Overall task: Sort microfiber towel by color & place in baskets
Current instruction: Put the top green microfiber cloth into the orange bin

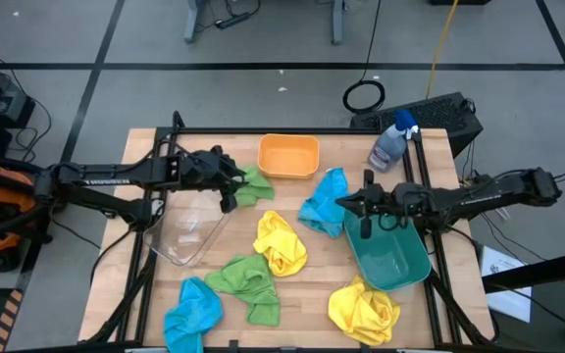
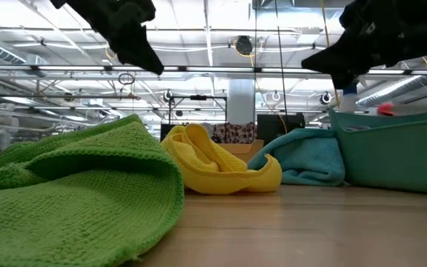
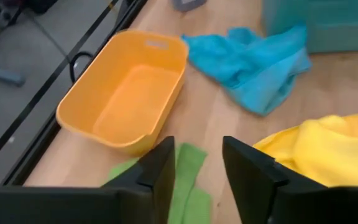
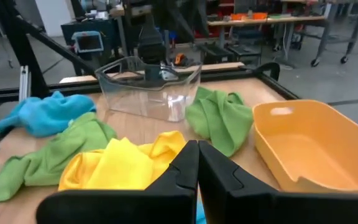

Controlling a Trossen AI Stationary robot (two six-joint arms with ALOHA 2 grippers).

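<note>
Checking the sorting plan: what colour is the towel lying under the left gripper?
Bright green. The towel under the left gripper shows best in the high view.

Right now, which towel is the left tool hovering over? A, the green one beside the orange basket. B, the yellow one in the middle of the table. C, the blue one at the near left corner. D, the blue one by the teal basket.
A: the left tool sits open over the green towel next to the orange basket, and its wrist view shows green cloth between its fingers.
</note>
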